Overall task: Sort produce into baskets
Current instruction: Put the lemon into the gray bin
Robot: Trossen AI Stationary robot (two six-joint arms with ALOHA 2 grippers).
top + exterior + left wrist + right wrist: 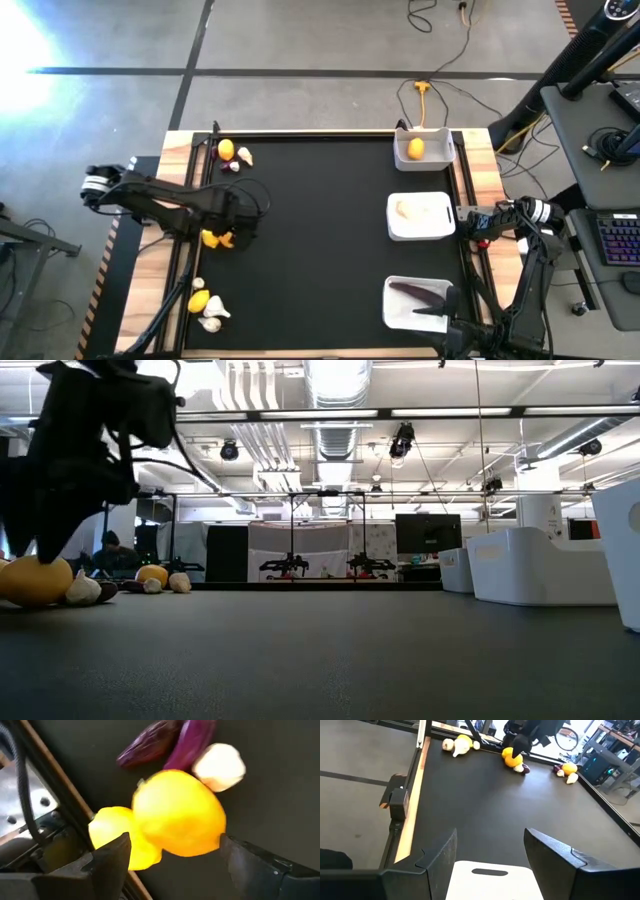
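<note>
Left gripper (172, 857): at the left edge of the black mat (320, 250), fingers spread wide on either side of a lemon (179, 815). The lemon sits between the 2 fingers; whether the pads touch it cannot be told. A second lemon (114, 836) lies just beside the first, against the mat's border rail. 2 purple eggplant pieces (170, 742) and 1 whitish garlic bulb (220, 766) lie just beyond the framed lemon. In the low view the same gripper (70, 470) hangs over a lemon (35, 580) with a garlic bulb (83, 589) touching its side.

Other loose produce: a lemon (226, 150) with a garlic bulb (245, 157) near the mat's far left corner; a lemon (199, 302) with garlic bulbs (211, 324) near the near left corner.

Baskets: 3 white trays in a column along the mat's right edge. The far basket (440, 158) holds 1 lemon (415, 149). The middle basket (440, 222) holds a pale garlic bulb (404, 209). The near basket (395, 312) holds a dark purple eggplant (424, 293).

Right gripper (490, 852): parked at the mat's right edge above the near basket (492, 880), fingers part open, nothing between them. Its arm (510, 222) stands off the table's right side.
</note>
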